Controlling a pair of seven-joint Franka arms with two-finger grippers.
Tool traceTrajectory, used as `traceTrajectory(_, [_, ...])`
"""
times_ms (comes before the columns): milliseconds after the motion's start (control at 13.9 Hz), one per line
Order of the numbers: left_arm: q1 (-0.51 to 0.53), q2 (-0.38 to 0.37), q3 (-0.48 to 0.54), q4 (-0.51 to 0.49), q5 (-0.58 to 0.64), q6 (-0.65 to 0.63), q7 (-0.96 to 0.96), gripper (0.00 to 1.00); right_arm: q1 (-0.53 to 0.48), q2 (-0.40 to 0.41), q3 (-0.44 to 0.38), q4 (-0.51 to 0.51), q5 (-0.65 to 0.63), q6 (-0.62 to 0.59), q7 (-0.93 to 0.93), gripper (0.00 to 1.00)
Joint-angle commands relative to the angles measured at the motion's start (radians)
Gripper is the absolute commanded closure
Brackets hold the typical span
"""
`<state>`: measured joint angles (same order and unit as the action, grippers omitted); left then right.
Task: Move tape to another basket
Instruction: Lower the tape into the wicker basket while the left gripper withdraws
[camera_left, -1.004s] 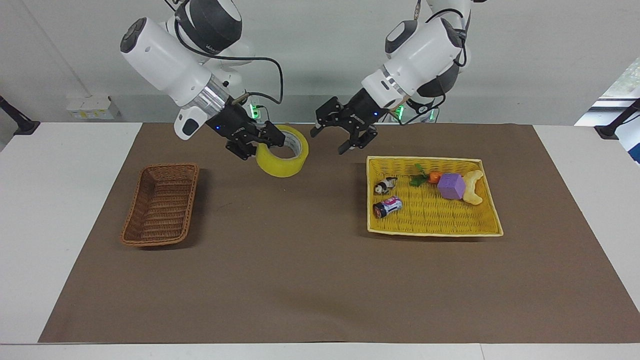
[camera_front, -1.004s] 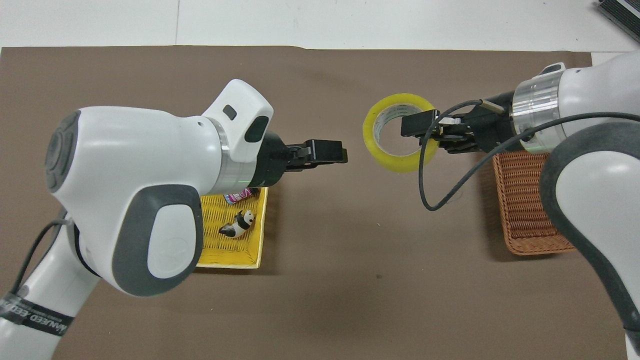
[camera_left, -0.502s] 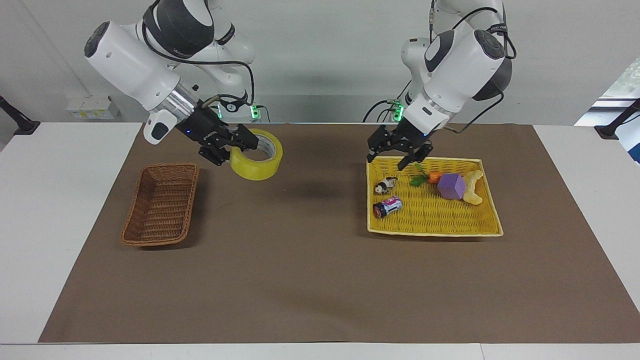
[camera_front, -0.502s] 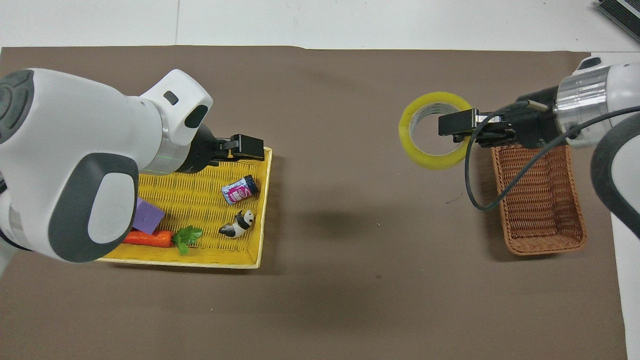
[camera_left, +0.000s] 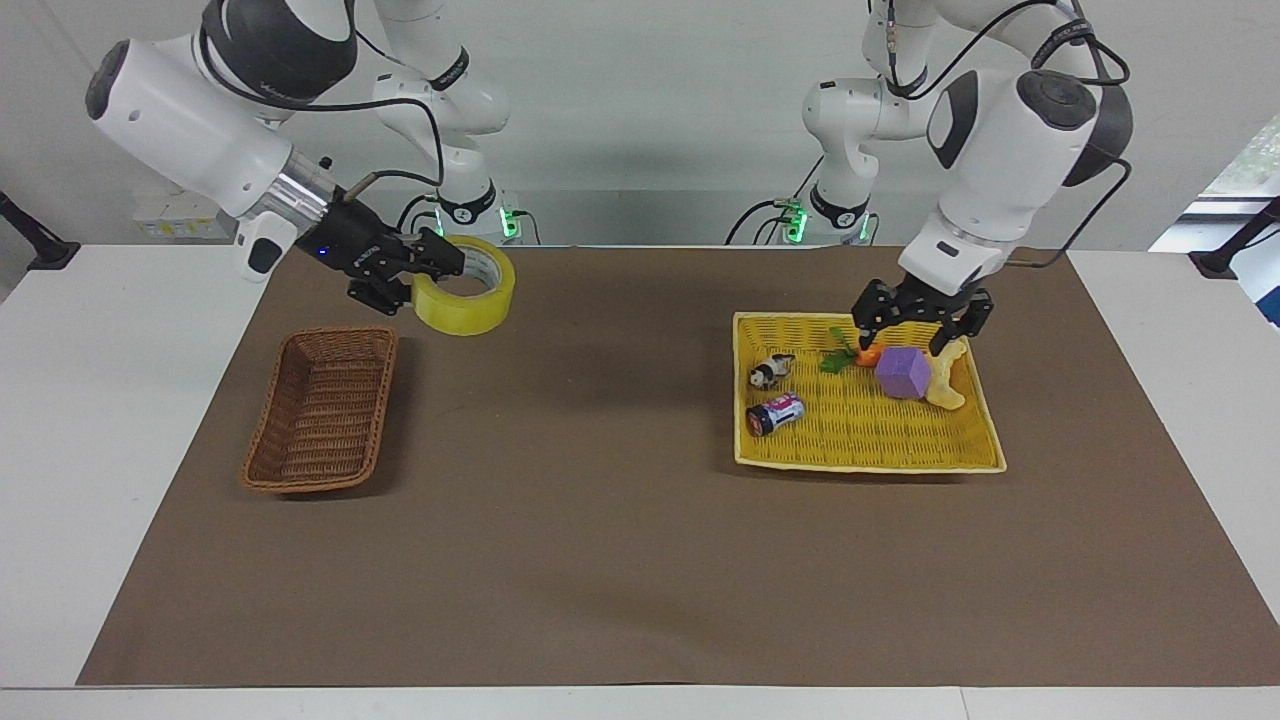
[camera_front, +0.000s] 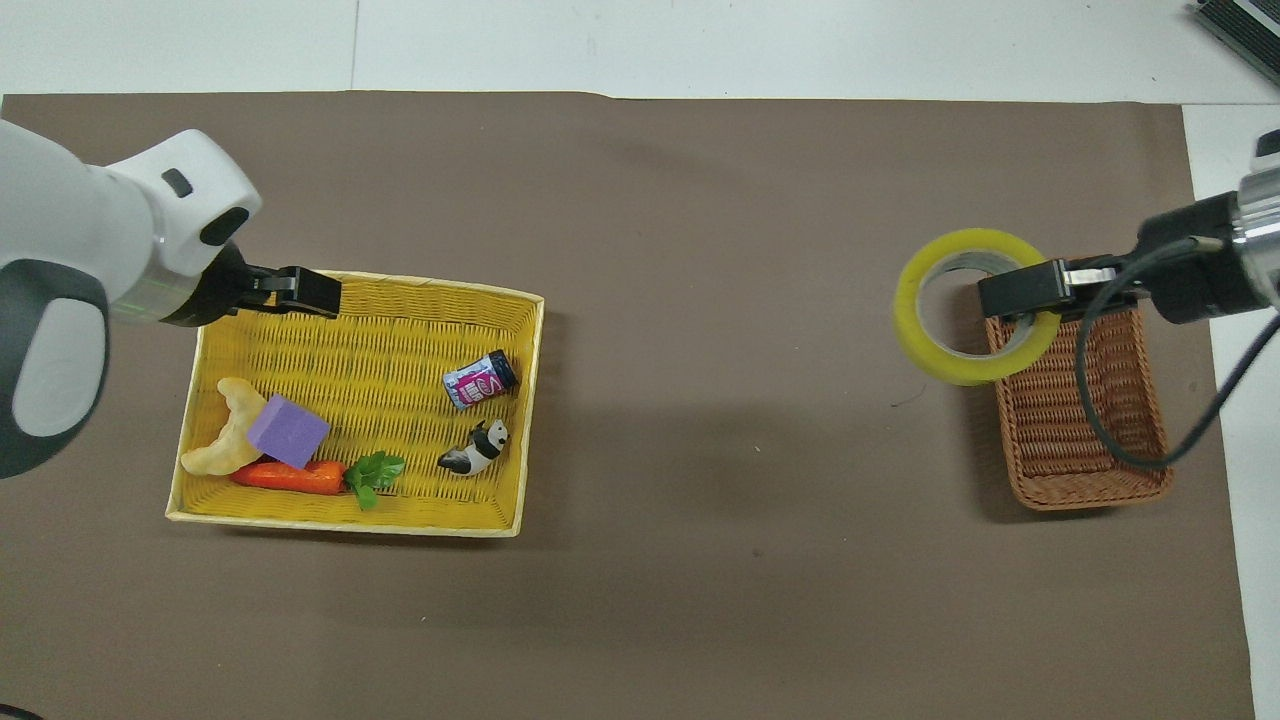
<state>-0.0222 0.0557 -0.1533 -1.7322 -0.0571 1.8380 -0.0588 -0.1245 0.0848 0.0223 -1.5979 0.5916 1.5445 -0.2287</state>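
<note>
Overhead view first, starting from the robots' end: the yellow tray basket (camera_front: 530, 400) sits at the left arm's end of the desk (camera_left: 600, 560), on the brown mat (camera_front: 700, 300). In it, nearest the robots, lie a carrot (camera_front: 285, 476) with green leaves and a small panda figure (camera_front: 475, 450). A purple block (camera_front: 288, 431) rests partly on the carrot and against a pale, puffy snack-shaped piece (camera_front: 222, 440). A little farther from the robots lies a small purple-labelled can (camera_front: 480, 379) on its side.

The left gripper (camera_left: 922, 330) hangs over the tray, and in the facing view its fingers (camera_left: 862, 338) stand wide apart with nothing between them. Straight below those fingers is an empty part of the tray, farther from the robots than the carrot, the purple block and the pale piece; the can and the panda lie off to one side of them, toward the middle of the desk.

At the right arm's end sits the brown wicker basket (camera_front: 1085, 470), with nothing in it that I can see. The right gripper (camera_left: 415, 283) is up in the air, its fingers (camera_front: 1015, 293) clamped tight on the wall of the tape (camera_left: 470, 305), one finger inside the roll's core and one outside. The yellowish roll hangs from those fingers tilted, its hole facing partly upward. From above it overlaps the basket's corner farthest from the robots, though the facing view shows it clear of the rim and not touching it.
</note>
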Motion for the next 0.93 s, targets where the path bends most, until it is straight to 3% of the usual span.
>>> traceTrajectory(0, [0.040, -0.020, -0.012, 0.010, 0.019, -0.066, 0.016, 0.00, -0.096, -0.020, 0.005, 0.006, 0.016, -0.098, -0.118, 1.00])
traceTrajectory(143, [0.056, -0.022, -0.011, 0.010, 0.019, -0.069, 0.013, 0.00, -0.168, -0.037, -0.007, 0.000, -0.001, -0.156, -0.199, 1.00])
traceTrajectory(287, [0.076, -0.020, -0.009, 0.010, 0.019, -0.066, 0.013, 0.00, -0.213, -0.043, -0.010, -0.005, -0.047, -0.141, -0.245, 1.00])
traceTrajectory(502, [0.093, -0.020, -0.005, 0.011, 0.019, -0.065, 0.013, 0.00, -0.181, -0.043, 0.001, -0.051, -0.193, 0.043, -0.184, 1.00])
traceTrajectory(789, [0.084, -0.019, -0.003, 0.013, 0.019, -0.076, 0.011, 0.00, -0.181, 0.088, -0.001, -0.065, -0.219, 0.112, -0.173, 1.00])
traceTrajectory(860, [0.062, -0.017, 0.026, 0.020, 0.022, -0.078, 0.019, 0.00, -0.176, 0.104, -0.001, -0.095, -0.284, 0.170, -0.231, 1.00])
